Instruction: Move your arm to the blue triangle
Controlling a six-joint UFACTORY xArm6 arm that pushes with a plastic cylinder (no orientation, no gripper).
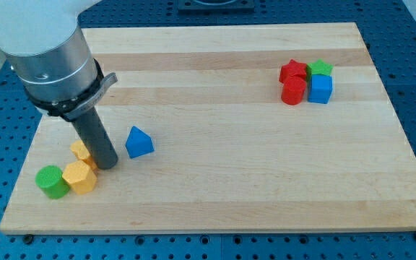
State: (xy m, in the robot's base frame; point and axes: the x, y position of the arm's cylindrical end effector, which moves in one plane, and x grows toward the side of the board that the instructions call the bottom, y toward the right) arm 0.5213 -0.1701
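The blue triangle (139, 142) lies on the wooden board (222, 180) at the view's lower left. My tip (107, 165) stands just left of it, a small gap apart. The tip touches or nearly touches a yellow block (83, 152) partly hidden behind the rod. A second yellow block (80, 178) lies below and left of the tip, with a green cylinder (51, 181) beside it.
A cluster sits at the view's upper right: a red star-like block (292, 70), a red cylinder (292, 92), a green block (321, 68) and a blue cube (321, 89). The board is ringed by a blue perforated table.
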